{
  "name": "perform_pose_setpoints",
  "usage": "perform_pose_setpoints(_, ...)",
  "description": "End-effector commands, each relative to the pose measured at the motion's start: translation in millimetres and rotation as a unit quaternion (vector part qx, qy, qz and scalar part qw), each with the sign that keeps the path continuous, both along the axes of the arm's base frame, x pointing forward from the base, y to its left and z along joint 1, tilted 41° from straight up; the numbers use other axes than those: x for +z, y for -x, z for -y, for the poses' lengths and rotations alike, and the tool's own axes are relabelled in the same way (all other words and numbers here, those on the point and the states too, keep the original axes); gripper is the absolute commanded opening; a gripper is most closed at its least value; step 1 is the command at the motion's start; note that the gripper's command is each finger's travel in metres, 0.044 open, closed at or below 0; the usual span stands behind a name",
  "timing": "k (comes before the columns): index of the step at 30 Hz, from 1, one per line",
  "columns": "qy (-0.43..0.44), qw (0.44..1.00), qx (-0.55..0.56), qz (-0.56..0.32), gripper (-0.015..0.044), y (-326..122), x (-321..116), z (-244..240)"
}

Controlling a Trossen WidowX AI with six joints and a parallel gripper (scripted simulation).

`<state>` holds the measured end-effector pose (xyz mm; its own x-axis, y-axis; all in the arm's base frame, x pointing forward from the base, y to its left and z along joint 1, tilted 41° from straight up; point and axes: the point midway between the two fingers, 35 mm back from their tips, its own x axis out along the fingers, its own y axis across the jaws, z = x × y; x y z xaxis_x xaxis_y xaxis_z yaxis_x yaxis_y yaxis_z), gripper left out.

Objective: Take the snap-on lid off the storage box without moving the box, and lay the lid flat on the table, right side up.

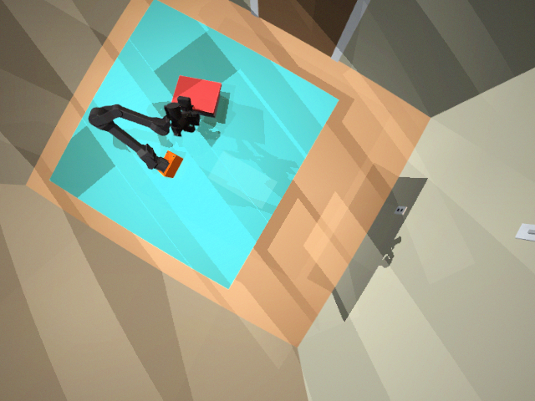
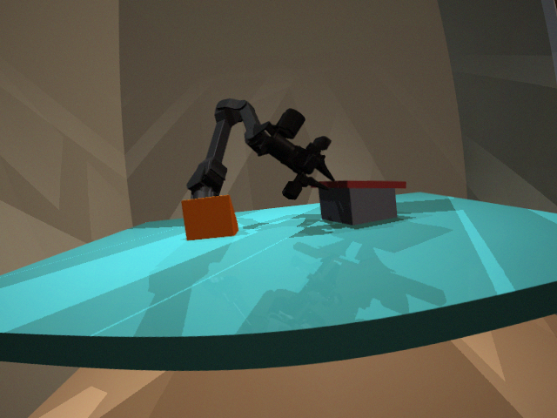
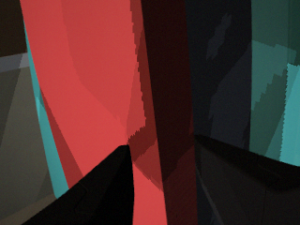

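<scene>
Lid (image 2: 364, 184): one, red, lying level on top of the one grey storage box (image 2: 359, 205), right of centre in the exterior view and upper left of centre in the top view. My gripper (image 2: 320, 178) is clamped on the lid's near edge, one finger above it and one below, as the exterior view shows. In the wrist view the lid (image 3: 94, 88) fills the middle as a tall red band, with my two dark fingers at the bottom corners. I have one arm (image 2: 216, 148), and it rises from one orange block (image 2: 209, 217) at the left. One turquoise table (image 2: 278, 287) carries everything, the box standing on it. I can read no brand, label or writing on the lid, box or block.
</scene>
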<state>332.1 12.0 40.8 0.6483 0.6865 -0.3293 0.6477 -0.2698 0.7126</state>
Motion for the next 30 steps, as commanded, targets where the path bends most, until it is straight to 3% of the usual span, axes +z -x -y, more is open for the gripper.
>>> perform_pose_setpoints(1,0.000,1.000,-0.001,-0.001,0.0000,-0.9,-0.1,-0.3)
perform_pose_setpoints(30,0.001,1.000,-0.002,-0.001,0.0000,-2.4,5.0,2.9)
